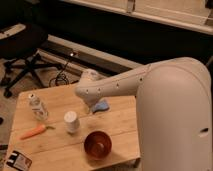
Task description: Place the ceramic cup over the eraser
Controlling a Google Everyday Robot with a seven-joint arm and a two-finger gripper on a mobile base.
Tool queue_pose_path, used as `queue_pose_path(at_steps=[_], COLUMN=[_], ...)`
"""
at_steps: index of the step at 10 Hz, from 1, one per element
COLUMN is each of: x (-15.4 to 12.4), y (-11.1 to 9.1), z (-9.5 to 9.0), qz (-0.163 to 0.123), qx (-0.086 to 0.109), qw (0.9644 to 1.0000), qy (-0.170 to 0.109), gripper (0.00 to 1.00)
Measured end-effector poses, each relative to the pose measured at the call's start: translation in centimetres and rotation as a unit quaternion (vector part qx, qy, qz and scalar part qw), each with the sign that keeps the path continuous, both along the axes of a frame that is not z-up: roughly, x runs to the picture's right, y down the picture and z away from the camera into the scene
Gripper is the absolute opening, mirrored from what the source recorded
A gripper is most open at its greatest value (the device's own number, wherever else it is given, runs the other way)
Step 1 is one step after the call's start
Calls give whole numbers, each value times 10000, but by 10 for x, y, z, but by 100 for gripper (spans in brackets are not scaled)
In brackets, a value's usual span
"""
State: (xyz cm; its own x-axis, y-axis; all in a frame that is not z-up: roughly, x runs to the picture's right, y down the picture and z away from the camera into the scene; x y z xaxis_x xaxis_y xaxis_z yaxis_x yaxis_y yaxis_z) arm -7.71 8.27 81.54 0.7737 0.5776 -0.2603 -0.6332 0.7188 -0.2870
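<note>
Camera view: pale wooden worktop (120,125), slatted, rectangular, with a dark floor beyond its edges.

- Eraser (17,161): flat dark block with a white and red-orange label, at the front-left corner, right by the edge and well apart from the cup.
- Cup (71,121): small, white, smooth and tapered, standing left of centre.
- Carrot (34,131): orange, lying on the boards left of the cup, between cup and eraser.
- Bottle (37,106): clear plastic, upright near the left edge.
- Bowl (97,145): red-brown, round and glossy, close to the front edge, just right of the cup.
- Pad (101,106): blue, soft-looking, mid-worktop.
- Arm (165,100): bulky, white, smooth-shelled, reaching in from the right and covering the right side.
- Claw (90,104): low over the worktop, just beside the pad and near the cup. Whether it is wide or narrow cannot be told.
- Open room: bare boards along the front between eraser and bowl.
- Chair (22,55): black, wheeled, off the far-left corner.
</note>
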Motion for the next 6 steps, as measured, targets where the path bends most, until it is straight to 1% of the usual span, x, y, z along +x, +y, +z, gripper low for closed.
queue_pose_path(at_steps=[3, 5, 6], x=[-24, -32, -32], y=[4, 10, 14], z=[-24, -43, -52], qz=[-370, -620, -756], qx=[33, -91, -199], qw=[9991, 9976, 9965], qy=[-218, -307, -312], gripper=[80, 80, 80])
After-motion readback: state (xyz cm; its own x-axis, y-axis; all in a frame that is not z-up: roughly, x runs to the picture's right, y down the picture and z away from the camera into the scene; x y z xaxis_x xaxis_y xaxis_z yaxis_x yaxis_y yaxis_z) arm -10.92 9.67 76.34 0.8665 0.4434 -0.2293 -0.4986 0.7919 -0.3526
